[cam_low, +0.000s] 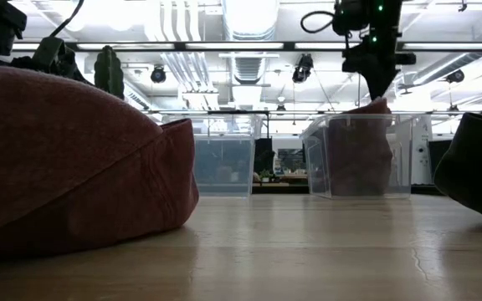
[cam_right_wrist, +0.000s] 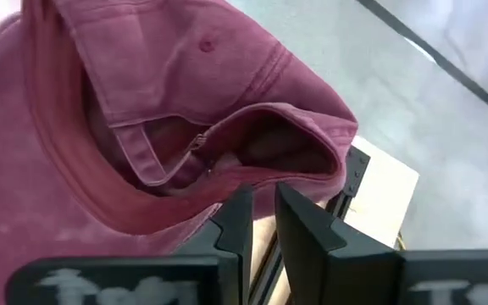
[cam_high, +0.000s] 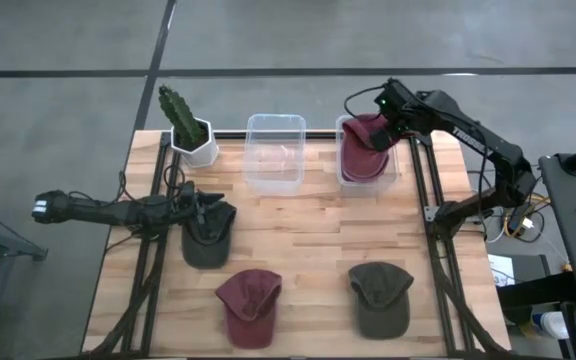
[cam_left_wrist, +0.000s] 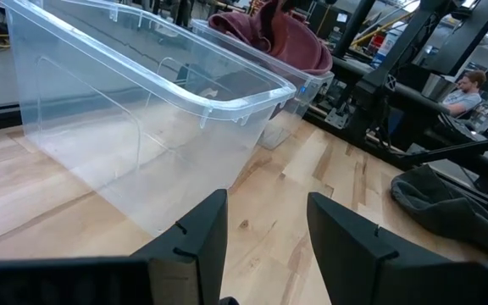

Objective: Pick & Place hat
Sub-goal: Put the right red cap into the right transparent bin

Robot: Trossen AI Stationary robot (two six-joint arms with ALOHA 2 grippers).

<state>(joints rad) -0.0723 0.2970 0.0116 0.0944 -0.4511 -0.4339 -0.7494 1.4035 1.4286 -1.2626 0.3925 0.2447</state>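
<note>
The red hat is soft and light and floppy, hanging half in the right-hand bin, where the right gripper pinches its cloth edge tight, while the left gripper waits open over the dark hat.

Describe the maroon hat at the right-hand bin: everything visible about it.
The maroon hat is a soft, faded cotton-looking cap with a seamed crown and a small stitched eyelet. It sits crumpled in the right clear bin, partly bulging above the rim. The right gripper is directly over it, fingers nearly together at the fabric's folded edge; whether they pinch it is unclear.
</note>
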